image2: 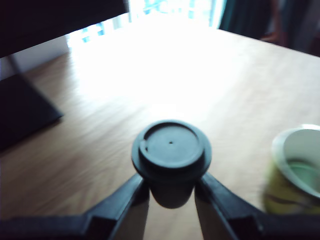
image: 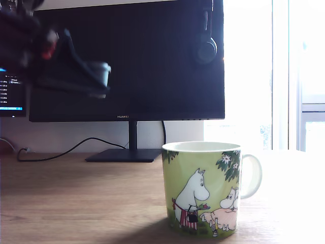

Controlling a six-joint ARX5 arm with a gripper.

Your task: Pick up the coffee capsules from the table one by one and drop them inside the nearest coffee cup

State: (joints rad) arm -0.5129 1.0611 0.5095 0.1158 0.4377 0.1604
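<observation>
My gripper (image: 98, 77) hangs high at the exterior view's left, in front of the monitor, shut on a coffee capsule (image: 103, 72). That capsule looks pale there. In the wrist view the capsule (image2: 171, 152) looks dark, with its round flanged face toward the camera, pinched between the two black fingers (image2: 131, 192) of the gripper (image2: 171, 189). The green coffee cup (image: 202, 190) with white cartoon figures stands on the wooden table (image: 76, 203), well below and to the exterior view's right of the gripper. The wrist view catches the cup (image2: 296, 172) blurred, with a greenish smear inside that I cannot make out.
A black monitor (image: 132, 56) on a stand (image: 124, 154) fills the back, with a cable (image: 66, 150) trailing across the table and headphones (image: 205, 46) hung on its corner. A bright window (image: 284, 76) glares at the exterior view's right.
</observation>
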